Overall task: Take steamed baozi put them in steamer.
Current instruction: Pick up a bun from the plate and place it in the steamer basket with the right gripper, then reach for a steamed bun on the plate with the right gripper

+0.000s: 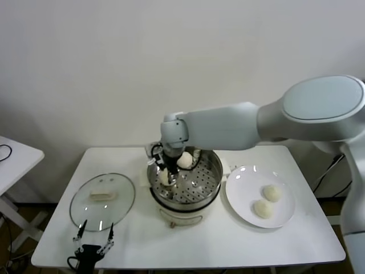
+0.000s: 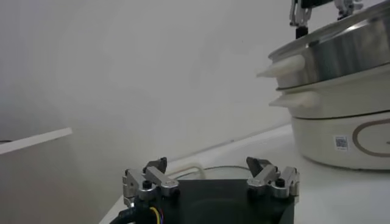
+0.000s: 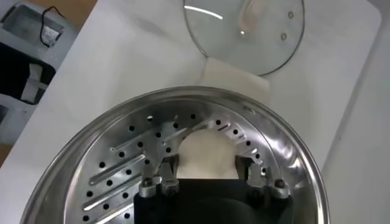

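The steamed baozi on the perforated tray of the steamer is flanked by the partly spread fingers of the right pincer, reached down from a bent arm; contact cannot be judged. It is smooth, off-white. Another is seen behind; two lie on the white plate. The left pincer is parked wide open, empty, beside the glass lid on the white surface.

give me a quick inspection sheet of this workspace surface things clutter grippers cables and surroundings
Surface: white table.
Job's things: steamer mid-table, two baozi on its tray; two baozi on the white plate.
Clutter: glass lid lying flat, robot's left.
Grippers: right gripper inside the steamer, fingers around a baozi; left gripper open, at the table's front edge.
Cables: black cable on a side table.
Surroundings: plain white wall.
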Controlling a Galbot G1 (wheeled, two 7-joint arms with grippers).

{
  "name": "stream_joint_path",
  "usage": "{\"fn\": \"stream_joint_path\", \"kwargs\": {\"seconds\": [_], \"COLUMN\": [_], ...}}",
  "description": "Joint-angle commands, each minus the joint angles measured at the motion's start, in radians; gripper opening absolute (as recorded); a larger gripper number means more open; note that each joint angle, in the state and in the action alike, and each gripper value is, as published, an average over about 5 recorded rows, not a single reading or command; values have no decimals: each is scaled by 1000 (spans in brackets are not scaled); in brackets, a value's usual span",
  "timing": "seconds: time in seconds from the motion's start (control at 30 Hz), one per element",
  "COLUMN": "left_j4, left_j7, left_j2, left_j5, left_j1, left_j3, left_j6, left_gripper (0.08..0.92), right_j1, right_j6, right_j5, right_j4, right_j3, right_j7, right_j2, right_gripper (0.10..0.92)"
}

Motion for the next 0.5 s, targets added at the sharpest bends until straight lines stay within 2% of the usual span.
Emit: {"fn": "stream_joint_path", "kwargs": {"seconds": [0.03,0.2,0.33,0.5], "left_j4": [-1,-3,-8,-16], "left_j7": [1,1,1,3], "left_j2": [2,1,1,1], "left_j5": [2,3,3,8], "left_j1": [0,2,4,7], "left_j3": [0,0,-1,2], "left_j6": [-1,0,0,2], "left_gripper": [823,823,823,823], "right_j1": [-34,-5,95,293], "right_j6": [1,16,40,106], "right_j5": [-31,13,34,63], "right_j4": [-26,9,82,202], "right_j3": [5,15,-6,-104], "right_j7": [17,11,-24,-153], "right_j2": [19,-14,-98,-276], "right_gripper": [673,795,820,823]}}
